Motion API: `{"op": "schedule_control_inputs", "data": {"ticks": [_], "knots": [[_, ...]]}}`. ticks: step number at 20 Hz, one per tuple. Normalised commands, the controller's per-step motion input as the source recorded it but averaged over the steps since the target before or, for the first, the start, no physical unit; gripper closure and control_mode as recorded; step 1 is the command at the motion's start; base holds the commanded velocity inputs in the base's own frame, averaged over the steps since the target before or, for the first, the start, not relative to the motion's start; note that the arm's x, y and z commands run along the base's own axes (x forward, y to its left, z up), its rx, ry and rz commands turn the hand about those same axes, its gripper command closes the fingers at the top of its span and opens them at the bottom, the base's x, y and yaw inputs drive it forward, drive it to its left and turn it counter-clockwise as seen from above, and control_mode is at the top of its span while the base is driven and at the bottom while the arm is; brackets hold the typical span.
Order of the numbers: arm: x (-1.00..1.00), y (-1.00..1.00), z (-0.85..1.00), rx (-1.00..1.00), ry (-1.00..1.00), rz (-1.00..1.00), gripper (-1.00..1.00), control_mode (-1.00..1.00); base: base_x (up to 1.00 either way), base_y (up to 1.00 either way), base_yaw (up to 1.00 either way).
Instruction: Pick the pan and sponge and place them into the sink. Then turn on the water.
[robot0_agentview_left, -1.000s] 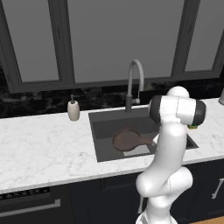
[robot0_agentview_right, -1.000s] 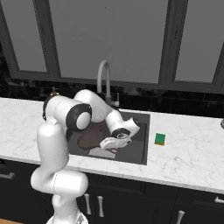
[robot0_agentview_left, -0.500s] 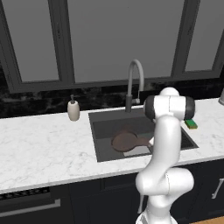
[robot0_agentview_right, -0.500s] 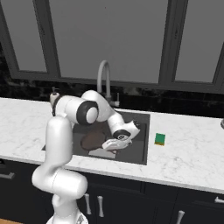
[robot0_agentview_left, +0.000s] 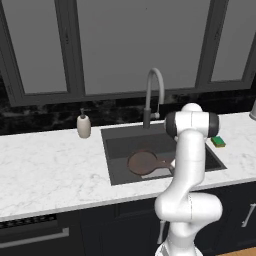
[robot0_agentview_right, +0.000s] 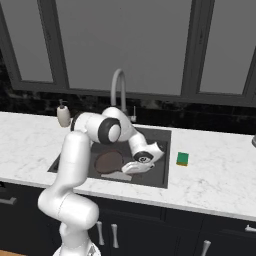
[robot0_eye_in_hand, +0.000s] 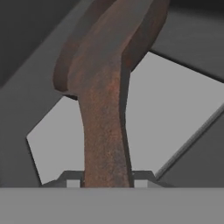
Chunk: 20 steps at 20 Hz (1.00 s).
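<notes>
Pan, round, shallow, dark brown, with a thin straight brown handle (robot0_agentview_left: 144, 162), sits low inside the large rectangular dark-grey recessed sink (robot0_agentview_left: 116, 150), at the centre of the left base view. Its long axis runs bowl to handle: in the left base view the bowl lies left and the handle points right, toward the white arm. In the right base view the bowl of the pan (robot0_agentview_right: 109, 161) is left of centre and the handle runs toward the lower right, into the gripper (robot0_agentview_right: 134, 168).

Gripper (robot0_eye_in_hand: 107, 183) is clenched on the end of the handle: in the hand view the handle (robot0_eye_in_hand: 105, 144) rises from between the two fingertips at the bottom edge straight up the frame, widening into the bowl at the top. Beneath it lies the lighter grey square of the basin floor (robot0_eye_in_hand: 175, 109).

Small flat rectangular green sponge with a yellowish edge (robot0_agentview_right: 182, 159) lies on the white marbled tabletop (robot0_agentview_right: 220, 170), just right of the sink rim, apart from the pan. In the left base view the sponge (robot0_agentview_left: 218, 142) sits right of the arm.

Tall grey arched gooseneck faucet (robot0_agentview_left: 152, 95) stands behind the basin; small beige soap dispenser (robot0_agentview_left: 83, 125) stands to its left.
</notes>
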Motion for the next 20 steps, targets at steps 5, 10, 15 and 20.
{"op": "schedule_control_inputs", "data": {"ticks": [5, 10, 15, 20], "knots": [[0.39, 0.0, -0.2, 0.0, 0.0, 0.0, 1.0, -1.0, 0.0, 0.0, 0.0], [0.35, 0.0, -0.17, 0.0, 0.0, 0.0, 1.0, -1.0, 0.0, 0.0, 0.0], [0.29, 0.01, -0.16, 0.0, 0.0, 0.0, -1.0, -1.0, 0.0, 0.0, 0.0], [0.11, 0.0, 0.0, 0.0, 0.0, 0.0, -1.0, -1.0, 0.0, 0.0, 0.0]]}}
